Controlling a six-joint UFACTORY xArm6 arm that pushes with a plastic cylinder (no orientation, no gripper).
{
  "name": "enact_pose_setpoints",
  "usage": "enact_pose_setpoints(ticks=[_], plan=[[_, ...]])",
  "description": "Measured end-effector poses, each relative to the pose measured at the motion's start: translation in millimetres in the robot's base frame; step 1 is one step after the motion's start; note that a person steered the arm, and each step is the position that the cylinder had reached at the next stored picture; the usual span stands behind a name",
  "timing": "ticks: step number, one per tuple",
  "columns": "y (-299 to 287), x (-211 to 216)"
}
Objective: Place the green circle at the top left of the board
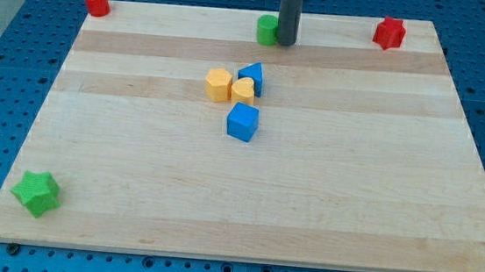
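The green circle (267,29) sits at the top edge of the board, near the middle. My tip (285,43) is right beside it on its right side, touching or nearly touching it. The rod partly hides the circle's right edge. The board's top left corner holds a red cylinder (96,2).
A red star-like block (390,33) sits at the top right corner. A green star (37,193) lies at the bottom left. In the middle are a yellow hexagon (218,85), a yellow heart (243,90), a blue block (252,77) behind them, and a blue cube (243,122) below.
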State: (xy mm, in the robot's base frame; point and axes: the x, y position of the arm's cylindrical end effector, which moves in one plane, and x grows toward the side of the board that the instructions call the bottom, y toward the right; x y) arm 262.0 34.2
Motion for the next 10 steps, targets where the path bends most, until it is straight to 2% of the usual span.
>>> enact_pose_setpoints(ticks=[3,10], plan=[[-33,0],[-32,-19]])
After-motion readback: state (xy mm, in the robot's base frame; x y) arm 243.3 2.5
